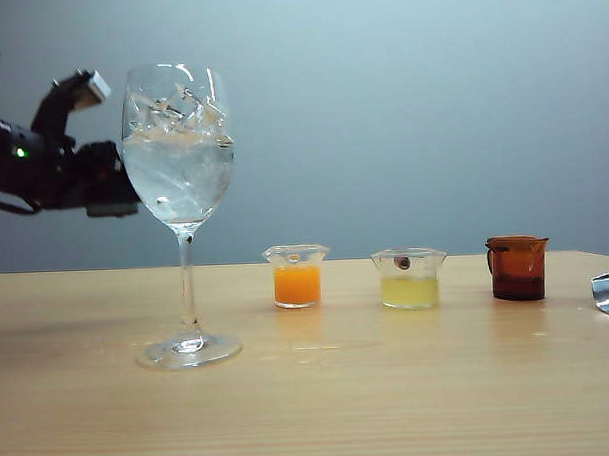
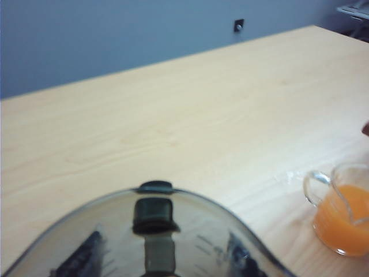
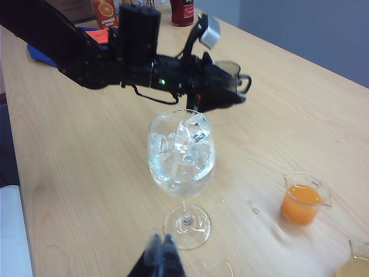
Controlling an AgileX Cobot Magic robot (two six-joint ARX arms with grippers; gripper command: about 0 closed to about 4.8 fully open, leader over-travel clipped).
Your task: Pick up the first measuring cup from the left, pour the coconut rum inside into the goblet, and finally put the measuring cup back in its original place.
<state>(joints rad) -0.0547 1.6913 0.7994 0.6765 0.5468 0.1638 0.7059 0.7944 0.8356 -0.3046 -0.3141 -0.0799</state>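
Smoky measuring cup (image 2: pixel 115 222) fills the nearest part of the left wrist view, clamped in the left gripper (image 3: pixel 219 92), whose jaws stand partly closed on its wall; no liquid shows in it, so I judge the coconut rum poured. Just past its rim the orange cup (image 2: pixel 343 219) stands on the table (image 2: pixel 173 115). In the right wrist view the right gripper (image 3: pixel 161 259) hangs low and nearest the lens, its tips seemingly pressed together and holding nothing. Beyond it rises the goblet (image 3: pixel 181 153), upright, with ice and clear liquid in the bowl, and beyond that the left gripper holds the cup in the air, about level with the goblet's bowl. What remains looks like the return to the gap at the left end of the row. Coming down there, the arm or cup could clip the tall bowl and topple it, or nudge the orange cup and spill it. Letting go before the base is flat could tip the cup over.
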